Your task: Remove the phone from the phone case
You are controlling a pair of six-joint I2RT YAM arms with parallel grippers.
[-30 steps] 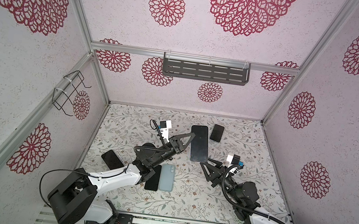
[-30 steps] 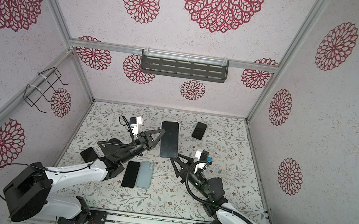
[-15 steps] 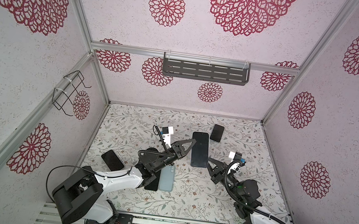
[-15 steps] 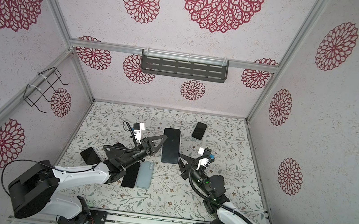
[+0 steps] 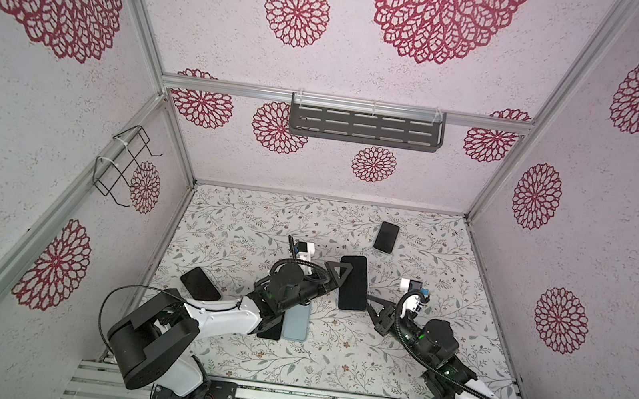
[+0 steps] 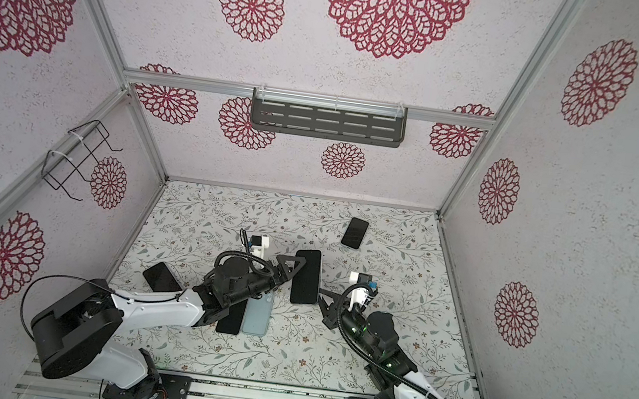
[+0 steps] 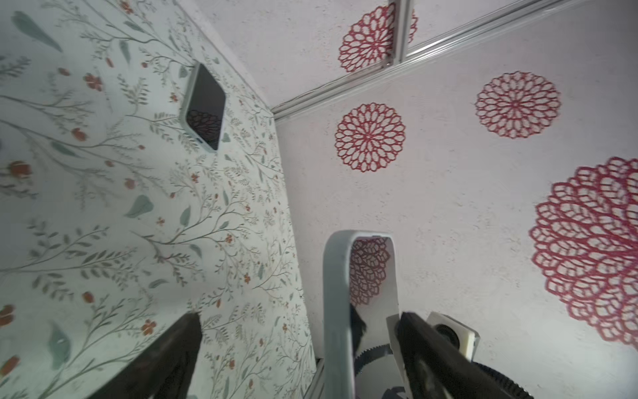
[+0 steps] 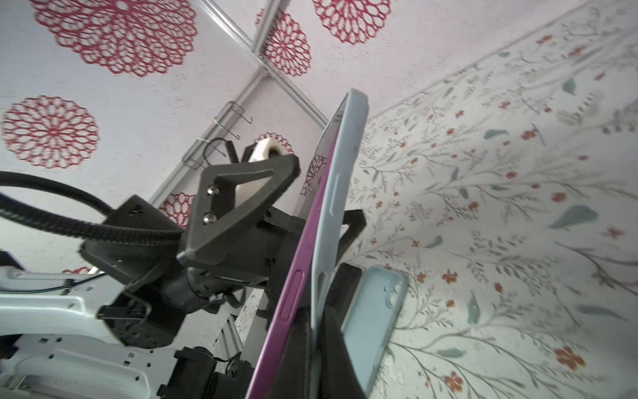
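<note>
Phone (image 8: 297,262) looks half-peeled from the phone case (image 8: 340,193), which the closed right tool (image 8: 315,319) pinches at 5 o'clock; the wide-open, empty left tool (image 7: 298,317) must grasp it next.

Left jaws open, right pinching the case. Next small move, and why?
Probably close the left gripper on the purple phone at its freed edge. The right gripper is shut on the light case alone, with one finger wedged between case and phone, so the phone has lifted out at that end. The left jaws stand open astride both, gripping nothing. A hold on the phone would let the arms pull apart.
</note>
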